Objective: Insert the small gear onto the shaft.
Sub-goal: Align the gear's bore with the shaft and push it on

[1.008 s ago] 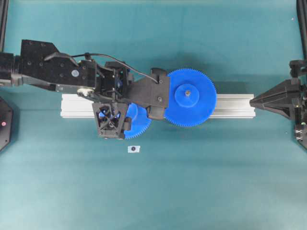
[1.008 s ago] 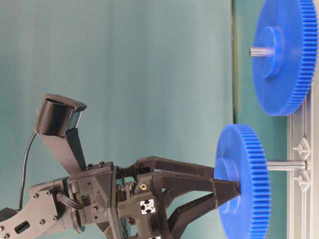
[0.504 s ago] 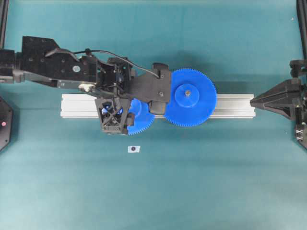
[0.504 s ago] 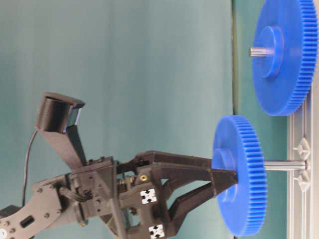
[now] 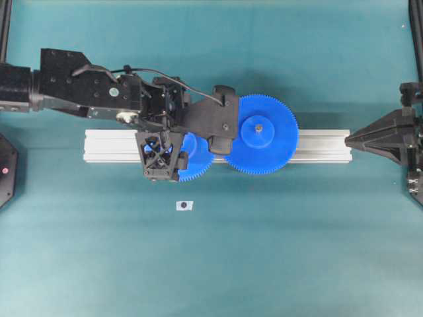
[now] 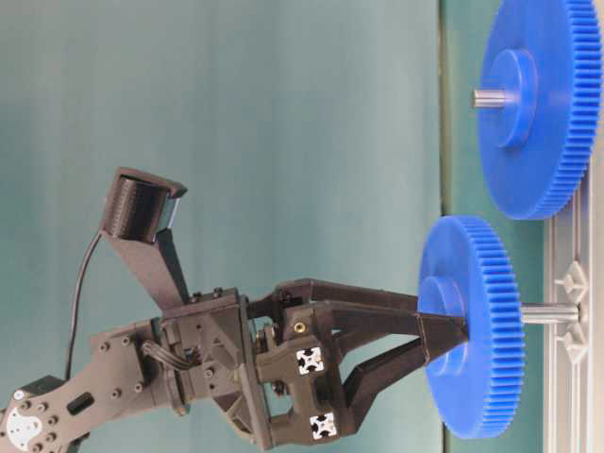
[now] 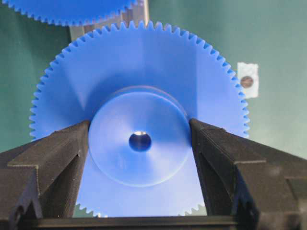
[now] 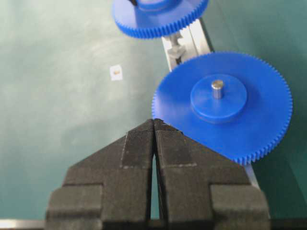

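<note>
1. A teal mat (image 5: 277, 251) covers the table; the ribbed aluminium rail (image 5: 324, 145) lies across its middle.
2. The small gear (image 6: 469, 326) is not yet on the shaft (image 6: 547, 312), its bore off to the side of the pin, hub facing away from the rail.
3. The left gripper (image 7: 140, 143) pinches the gear's hub.
4. The larger gear (image 5: 260, 134) sits just beside it on the rail.
5. The right gripper (image 8: 154, 125), jaws pressed together, hangs off the rail's far end with bare mat around it.
</note>
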